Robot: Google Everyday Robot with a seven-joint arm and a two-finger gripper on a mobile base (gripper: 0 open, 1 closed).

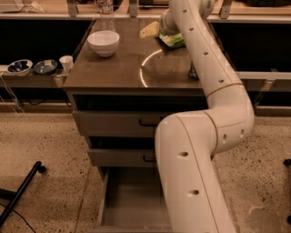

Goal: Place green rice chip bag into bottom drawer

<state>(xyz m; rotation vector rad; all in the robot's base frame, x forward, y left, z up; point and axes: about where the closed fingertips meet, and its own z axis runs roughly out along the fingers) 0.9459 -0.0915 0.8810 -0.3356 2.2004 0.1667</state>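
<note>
Speckled stone flooring surrounds a grey cabinet whose brown tabletop carries the work items. You see the robot arm rise from the lower foreground, bend to the right of the cabinet and reach across to the far edge of the tabletop.

The end effector is at that far edge, directly beside the green rice chip bag. You cannot tell how far the end effector is open, or whether it has hold of the bag, because the wrist covers the contact area. The green rice chip bag is over the far right part of the tabletop, partly covered by the arm. You cannot tell whether it rests on the surface or is raised.

Note the other items:
- A white bowl stands upright near the far left corner, with a clear bottle just behind it.
- A green can shows only as a sliver behind the arm, at the right edge.

The bottom drawer is pulled out, with its flat grey floor exposed and its right side hidden by the arm. Both upper drawers are closed.
</note>
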